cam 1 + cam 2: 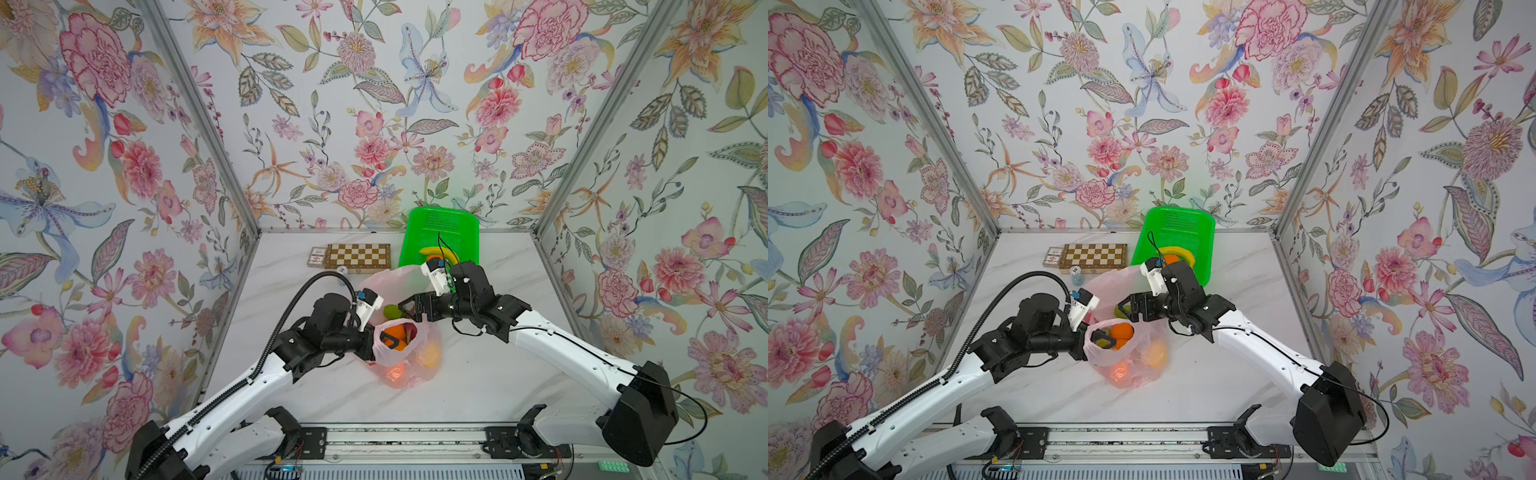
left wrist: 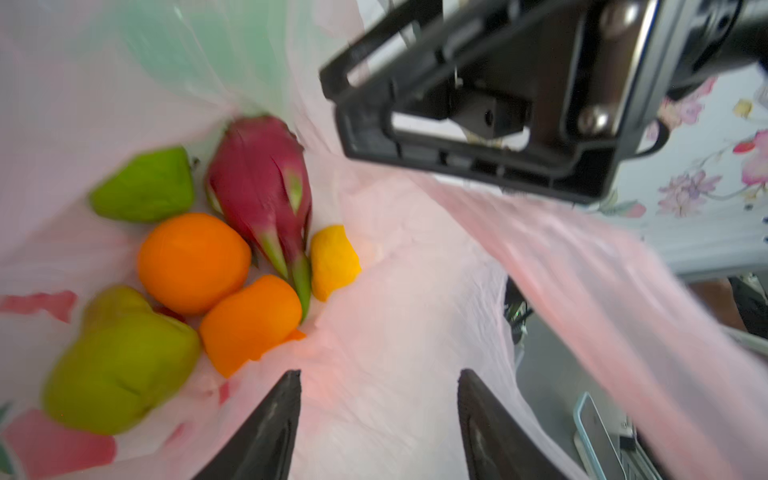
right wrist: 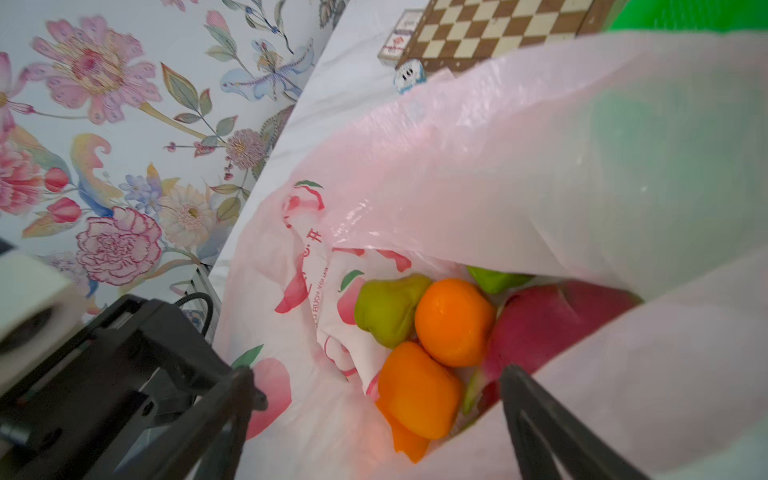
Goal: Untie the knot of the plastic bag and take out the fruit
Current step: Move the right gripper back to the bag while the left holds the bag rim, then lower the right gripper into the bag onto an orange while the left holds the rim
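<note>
Tabletop point(image 1: 478, 374), left hand point(image 1: 392, 338) inside plastic bag point(image 1: 415, 372), right hand point(image 1: 409, 309) above

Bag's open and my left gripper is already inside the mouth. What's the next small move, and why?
Probably ease the left gripper forward and sideways toward the nearest orange until its open fingers straddle it, then close. The plastic bag gapes wide, nothing covers that orange, and it sits just ahead of one fingertip, off-centre rather than between the two.
</note>
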`<state>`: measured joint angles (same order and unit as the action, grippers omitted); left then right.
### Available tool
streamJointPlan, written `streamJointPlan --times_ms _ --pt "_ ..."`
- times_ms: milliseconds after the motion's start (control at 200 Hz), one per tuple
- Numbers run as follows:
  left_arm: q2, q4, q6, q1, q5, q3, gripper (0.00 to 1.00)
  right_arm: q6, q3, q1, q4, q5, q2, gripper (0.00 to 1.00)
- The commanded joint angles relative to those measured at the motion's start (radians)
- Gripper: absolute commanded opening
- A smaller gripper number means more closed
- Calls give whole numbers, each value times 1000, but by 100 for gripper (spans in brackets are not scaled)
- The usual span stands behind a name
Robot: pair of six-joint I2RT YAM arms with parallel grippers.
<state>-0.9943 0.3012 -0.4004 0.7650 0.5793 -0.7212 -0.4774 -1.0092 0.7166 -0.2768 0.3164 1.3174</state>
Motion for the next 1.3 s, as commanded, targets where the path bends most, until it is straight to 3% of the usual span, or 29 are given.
streamJointPlan --times_ms 0,155,230,390,540,731,936,1051,1296 --pt "2 -60 -41 120 -90 80 61 -22 76 41 -119 -121 -24 91" --pt "-38 -132 -84 304 -297 228 61 -90 231 75 -133 -175 -60 89" --pt "-55 -106 -54 364 -390 242 68 -118 294 95 -133 -189 -76 87" --pt "46 -60 -17 375 -547 251 82 -170 385 160 -115 -239 -90 84" --pt "201 -20 46 373 -636 209 83 -206 412 210 -117 -288 -91 83" --pt "259 -71 67 359 -641 135 66 -233 395 242 -93 -312 -107 84" --pt "50 -121 -19 357 -711 13 48 -266 385 252 -70 -329 -171 86" --pt "-83 -88 -59 346 -794 -68 43 -282 382 251 -68 -356 -241 88" --pt "-256 -26 -97 239 -787 -146 42 -294 381 248 2 -363 -355 89"
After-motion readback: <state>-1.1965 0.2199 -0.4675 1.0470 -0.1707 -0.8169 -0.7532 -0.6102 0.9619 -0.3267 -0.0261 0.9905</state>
